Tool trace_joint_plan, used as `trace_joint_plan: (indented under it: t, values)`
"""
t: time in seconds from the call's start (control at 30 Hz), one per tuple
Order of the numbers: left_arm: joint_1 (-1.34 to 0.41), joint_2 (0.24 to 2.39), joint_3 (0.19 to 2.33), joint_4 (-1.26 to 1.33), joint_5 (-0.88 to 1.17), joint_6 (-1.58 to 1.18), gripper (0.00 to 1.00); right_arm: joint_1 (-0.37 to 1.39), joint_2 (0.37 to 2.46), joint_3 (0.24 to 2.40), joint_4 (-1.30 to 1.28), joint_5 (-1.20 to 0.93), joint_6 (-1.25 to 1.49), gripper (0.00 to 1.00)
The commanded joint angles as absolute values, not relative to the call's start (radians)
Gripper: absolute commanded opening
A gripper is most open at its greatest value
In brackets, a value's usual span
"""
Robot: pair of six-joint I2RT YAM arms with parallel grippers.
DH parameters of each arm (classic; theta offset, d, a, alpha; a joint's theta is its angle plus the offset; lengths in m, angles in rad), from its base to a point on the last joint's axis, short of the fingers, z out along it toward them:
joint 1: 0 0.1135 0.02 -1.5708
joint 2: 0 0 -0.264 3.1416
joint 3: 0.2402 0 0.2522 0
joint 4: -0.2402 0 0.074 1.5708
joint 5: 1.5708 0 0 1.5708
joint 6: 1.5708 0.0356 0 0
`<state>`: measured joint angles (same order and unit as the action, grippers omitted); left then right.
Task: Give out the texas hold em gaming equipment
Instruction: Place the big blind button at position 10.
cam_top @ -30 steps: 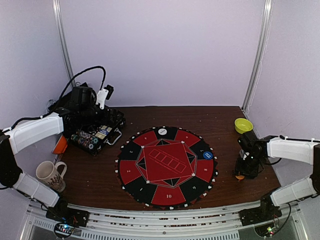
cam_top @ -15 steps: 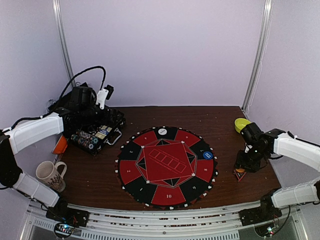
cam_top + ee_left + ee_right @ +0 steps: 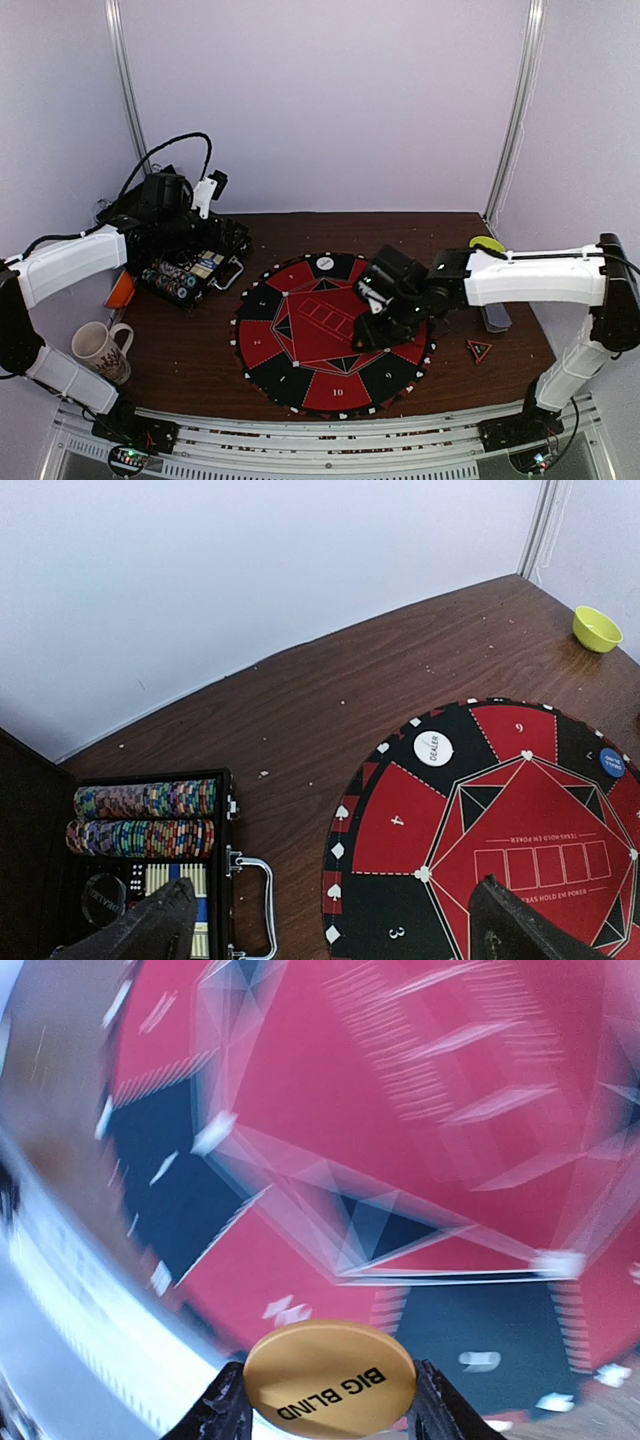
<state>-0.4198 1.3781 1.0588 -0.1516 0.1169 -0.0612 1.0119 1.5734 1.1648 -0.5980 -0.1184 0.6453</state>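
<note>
Right wrist: we see the right gripper (image 3: 330, 1412) pinching the orange disc (image 3: 330, 1375), which the top view hides.
Top: we see it over the mat (image 3: 262, 345).
Left wrist: left gripper (image 3: 330, 932) spread; chips (image 3: 140, 818) in case (image 3: 224, 920).

The whole tabletop (image 3: 200, 345) is taken in from high above and behind the arm bases, facing down toward the far wall. The left wrist view is set above the case (image 3: 228, 262) at the far left and turned rightward across the tabletop as far as the bowl (image 3: 597, 628); its own fingers (image 3: 150, 930) are kept at the bottom edge. The right wrist view is set close over the mat (image 3: 320, 335) and is blurred, with the orange disc (image 3: 330, 1378) at its bottom edge. The mat is shared by all three views, the white disc (image 3: 433, 748) by the top and left wrist views
</note>
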Motion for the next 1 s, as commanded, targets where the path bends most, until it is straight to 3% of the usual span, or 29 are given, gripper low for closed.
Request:
trace_joint_plan:
  t: [0.0,0.17,0.53,0.7,0.83,0.97]
  values:
    - [-0.415,1.362,1.096,-0.137,0.133,-0.051,0.98,1.183,1.744,1.266,-0.679,-0.172,0.504,0.33]
    - [-0.415,1.362,1.097,-0.139,0.141,-0.051,0.98,1.225,1.871,1.333,-0.724,-0.165,0.468,0.33]
    - [-0.415,1.355,1.099,-0.142,0.142,-0.048,0.98,1.237,1.917,1.273,-0.728,-0.105,0.491,0.37]
    - [-0.415,1.349,1.100,-0.144,0.134,-0.046,0.98,1.246,1.944,1.298,-0.760,-0.090,0.469,0.50]
    - [-0.416,1.345,1.098,-0.143,0.132,-0.043,0.98,1.248,1.948,1.315,-0.782,-0.074,0.460,0.68]
    - [-0.414,1.347,1.098,-0.143,0.133,-0.043,0.98,1.246,1.910,1.361,-0.781,-0.059,0.472,0.77]
